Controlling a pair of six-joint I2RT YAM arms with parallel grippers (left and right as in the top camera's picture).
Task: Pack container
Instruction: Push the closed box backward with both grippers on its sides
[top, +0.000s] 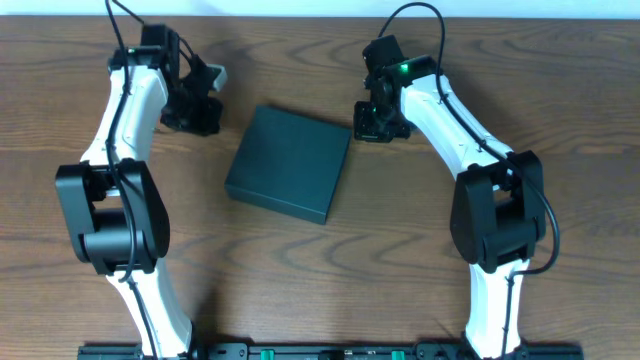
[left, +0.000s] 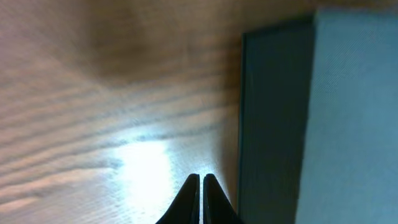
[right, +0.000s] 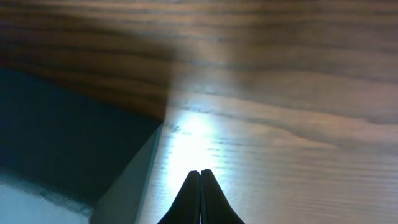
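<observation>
The container (top: 289, 163) is a dark teal-green square box, lying closed and slightly turned in the middle of the wooden table. My left gripper (top: 193, 115) hovers just off its upper left corner, shut and holding nothing. My right gripper (top: 378, 124) is beside its upper right corner, also shut and empty. In the left wrist view the container (left: 280, 124) stands to the right of my shut left gripper (left: 201, 178). In the right wrist view its corner and side (right: 68, 137) lie left of my shut right gripper (right: 200, 172). No packets are in view.
The brown wooden table (top: 400, 230) stretches around the box. The arms' bases (top: 320, 350) sit along the near edge, with the white arm links rising on the left and right sides.
</observation>
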